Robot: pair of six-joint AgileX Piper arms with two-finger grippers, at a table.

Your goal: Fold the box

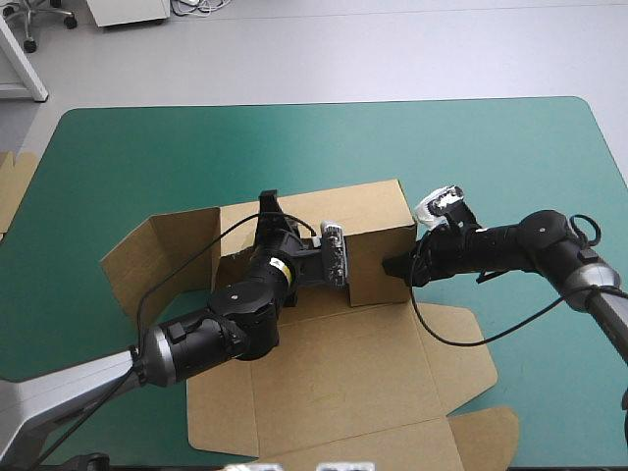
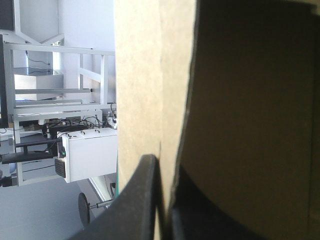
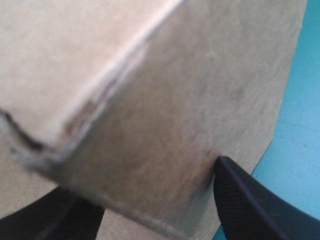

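The brown box (image 1: pixel 334 373) lies in the middle of the table, with its back and side walls raised and its front panels flat. My left gripper (image 1: pixel 268 204) reaches over the back wall's top edge. In the left wrist view it (image 2: pixel 162 165) is shut on that upright wall (image 2: pixel 140 75). At the box's right wall, low down, sits my right gripper (image 1: pixel 394 267). Seen from the right wrist, it (image 3: pixel 145 175) is open and its black fingers (image 3: pixel 250 200) stand wide apart around a corner of the box (image 3: pixel 175 100).
A piece of more brown board (image 1: pixel 12 186) shows at the table's left edge. Bare teal-green cover (image 1: pixel 491 167) stretches behind and to the right of the box. A flat side flap (image 1: pixel 147 265) spreads out to the right.
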